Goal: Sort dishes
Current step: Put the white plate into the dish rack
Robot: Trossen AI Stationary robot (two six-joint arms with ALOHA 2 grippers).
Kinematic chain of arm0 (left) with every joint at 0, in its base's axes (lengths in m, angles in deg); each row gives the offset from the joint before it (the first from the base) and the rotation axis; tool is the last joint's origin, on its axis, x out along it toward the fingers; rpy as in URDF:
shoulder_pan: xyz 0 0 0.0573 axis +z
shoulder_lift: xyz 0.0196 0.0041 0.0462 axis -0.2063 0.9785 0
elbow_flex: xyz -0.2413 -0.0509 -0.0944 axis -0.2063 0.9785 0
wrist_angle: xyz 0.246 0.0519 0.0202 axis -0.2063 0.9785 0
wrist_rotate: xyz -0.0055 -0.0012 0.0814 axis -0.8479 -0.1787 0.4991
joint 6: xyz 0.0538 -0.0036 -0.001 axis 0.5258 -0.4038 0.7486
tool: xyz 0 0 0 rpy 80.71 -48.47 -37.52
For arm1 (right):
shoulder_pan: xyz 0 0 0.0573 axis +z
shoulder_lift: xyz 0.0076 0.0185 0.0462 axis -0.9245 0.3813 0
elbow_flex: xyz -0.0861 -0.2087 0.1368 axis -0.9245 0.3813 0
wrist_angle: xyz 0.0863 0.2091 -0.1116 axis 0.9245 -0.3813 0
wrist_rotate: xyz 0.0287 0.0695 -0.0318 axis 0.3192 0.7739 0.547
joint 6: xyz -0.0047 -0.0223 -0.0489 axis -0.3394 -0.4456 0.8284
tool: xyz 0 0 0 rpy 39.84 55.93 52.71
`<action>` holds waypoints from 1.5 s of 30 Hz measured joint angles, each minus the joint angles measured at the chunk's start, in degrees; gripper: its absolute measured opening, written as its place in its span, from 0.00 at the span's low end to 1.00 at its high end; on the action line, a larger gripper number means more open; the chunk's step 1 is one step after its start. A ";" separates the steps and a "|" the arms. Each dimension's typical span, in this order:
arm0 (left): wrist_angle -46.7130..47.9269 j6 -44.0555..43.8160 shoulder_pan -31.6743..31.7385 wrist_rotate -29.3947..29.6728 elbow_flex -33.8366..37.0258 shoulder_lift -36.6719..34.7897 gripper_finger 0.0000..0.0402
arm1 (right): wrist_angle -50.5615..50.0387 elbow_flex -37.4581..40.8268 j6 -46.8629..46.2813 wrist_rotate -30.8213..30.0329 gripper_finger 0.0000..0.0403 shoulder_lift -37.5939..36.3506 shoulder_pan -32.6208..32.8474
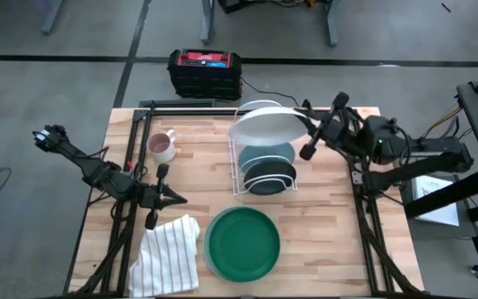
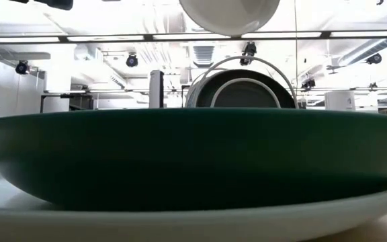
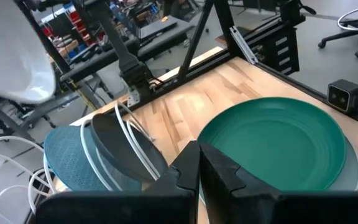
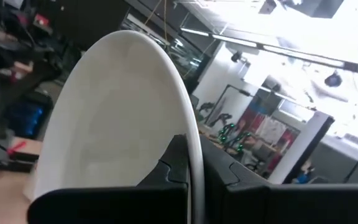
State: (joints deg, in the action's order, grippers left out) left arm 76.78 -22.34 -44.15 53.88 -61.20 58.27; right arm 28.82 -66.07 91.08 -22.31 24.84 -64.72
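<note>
My right gripper [image 1: 309, 141] is shut on a white plate [image 1: 264, 124] held above the wire dish rack [image 1: 237, 170]; the plate also shows in the low view [image 2: 230, 13]. In the rack, a teal plate [image 3: 67, 162] and a blackish plate with a pale rim [image 3: 120, 149] stand on edge. The dark green plate [image 1: 241, 239] lies on a pale plate [image 2: 193, 222] near the table's near edge. My left gripper [image 1: 175, 198] is shut and hovers left of the green plate, touching nothing. My right gripper pinches the white plate's rim [image 4: 194, 163] between its two fingers [image 4: 169, 168], one on each face, coming from the table's right side. The plate is lifted clear above the rack, tilted, and reaches out toward the table's left.
A white striped cloth [image 1: 168, 253] lies at the near left corner. A pale mug [image 1: 162, 147] stands left of the rack. A black and red box [image 1: 204, 71] sits on the floor beyond the far edge. Bare wood lies right of the green plate.
</note>
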 joint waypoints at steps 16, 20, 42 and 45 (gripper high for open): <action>1.71 -0.34 0.00 0.02 0.00 0.07 0.00 | 0.25 0.02 6.15 2.24 0.00 6.96 -9.67; 2.13 -0.61 0.00 0.02 0.00 0.09 0.00 | 0.52 0.02 6.85 2.11 0.00 8.89 -10.97; 3.85 -1.24 0.02 0.02 0.05 0.40 0.00 | -2.82 0.07 7.14 2.39 0.00 18.32 -13.66; 3.85 -1.24 0.00 0.02 0.05 0.60 0.00 | -3.26 0.07 6.29 2.30 0.00 19.63 -13.80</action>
State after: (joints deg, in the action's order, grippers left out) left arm 80.64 -23.58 -44.15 53.90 -61.14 58.86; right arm 25.56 -66.01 97.36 -20.00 44.47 -78.52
